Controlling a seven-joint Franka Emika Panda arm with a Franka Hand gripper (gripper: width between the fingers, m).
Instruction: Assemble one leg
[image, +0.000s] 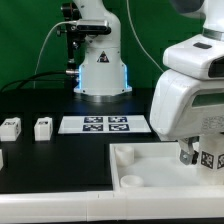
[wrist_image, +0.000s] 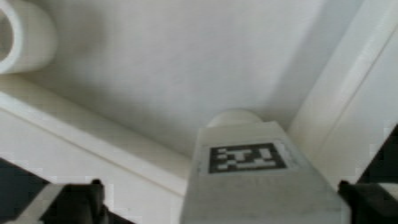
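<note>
Wrist view shows the leg (wrist_image: 246, 150), tag facing sideways, standing upright between the spread fingers (wrist_image: 75, 203) of the gripper (wrist_image: 210, 205), apparently ungripped; small, rigid, likely light smooth plastic, best pinched across its flat sides.

The robot arm (image: 190, 95) is big, white and smooth with round edges. Its base (image: 102, 70) is white too, with black cables.

White leg (wrist_image: 244, 150) bears a black-and-white tag; white tray (image: 150, 172) sits on black table (image: 60, 165).
</note>
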